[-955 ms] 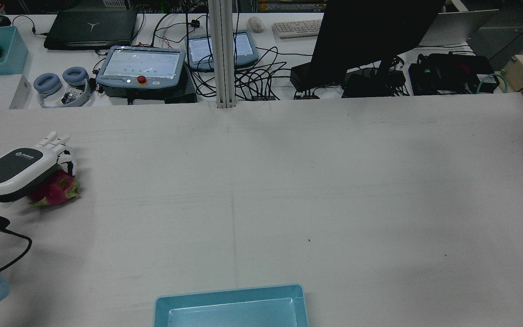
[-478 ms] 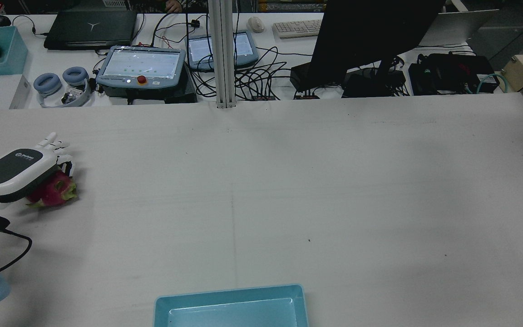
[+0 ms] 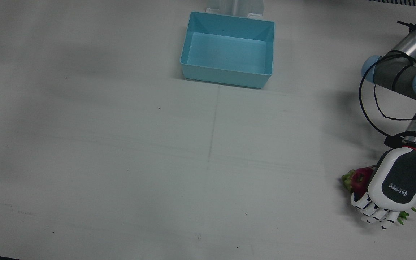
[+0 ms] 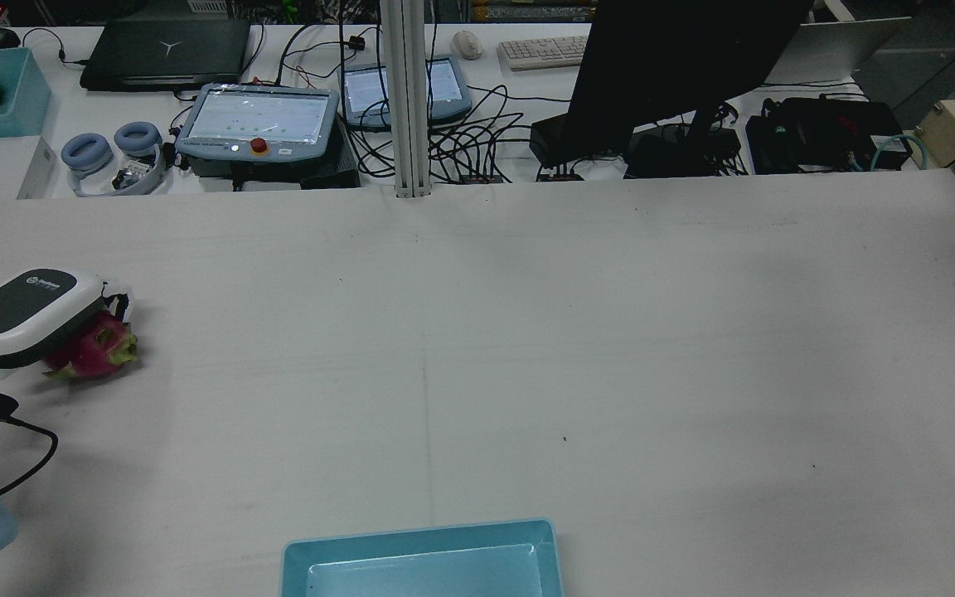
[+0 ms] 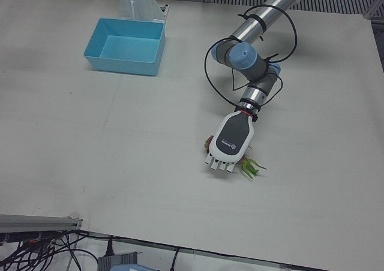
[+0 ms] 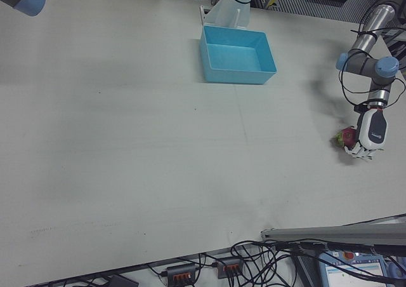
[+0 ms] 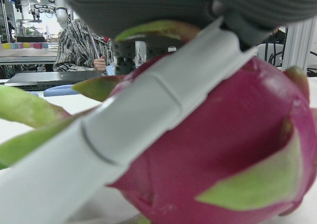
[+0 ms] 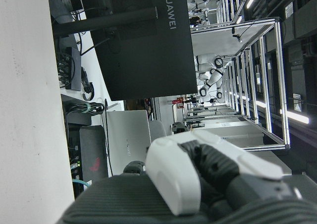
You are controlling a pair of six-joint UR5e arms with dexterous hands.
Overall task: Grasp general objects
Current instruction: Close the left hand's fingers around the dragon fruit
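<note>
A pink dragon fruit [image 3: 359,178] with green scales lies on the white table at the robot's far left. My left hand [image 3: 395,184] lies palm down over it, fingers [image 3: 373,213] curled down around its far side. In the rear view the hand [image 4: 26,315] covers only the top of the fruit [image 4: 103,351]. In the left hand view a white finger [image 7: 124,130] presses across the fruit [image 7: 223,149]. The fruit rests on the table. The right hand shows only in its own view [image 8: 198,174], close up, away from the fruit; its state is unclear.
A light blue bin [image 3: 226,77] stands at the table's middle near the robot's side, also in the rear view [image 4: 419,539]. Beyond the table's far edge are tablets [image 4: 258,120], cables and a monitor [image 4: 676,66]. A post [image 4: 407,99] rises at the far edge.
The left hand's fingers, stretched out past the fruit a second ago, have curled down around it. The fruit has shifted slightly toward the hand.
</note>
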